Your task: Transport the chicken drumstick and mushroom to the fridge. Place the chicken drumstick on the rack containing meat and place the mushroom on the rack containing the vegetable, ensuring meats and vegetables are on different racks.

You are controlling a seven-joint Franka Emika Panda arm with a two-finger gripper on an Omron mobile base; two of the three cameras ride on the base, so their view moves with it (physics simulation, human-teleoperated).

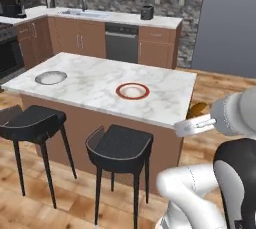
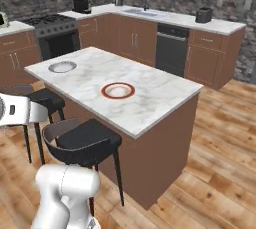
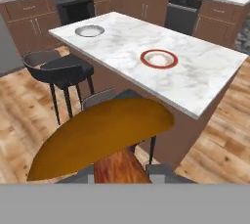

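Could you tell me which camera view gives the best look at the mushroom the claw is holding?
The hand view: the mushroom lies large across the foreground, held in the shut claw. The left base view shows just a small orange-brown bit past the island counter edge, beside the claw. I cannot pick it out in the right base view.

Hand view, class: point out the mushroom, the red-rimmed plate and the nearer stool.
mushroom, hand view, fat orange-brown cap.
red-rimmed plate (image 3: 146,54), hand view, left rim.
stool (image 3: 61,69), hand view, dark seat.
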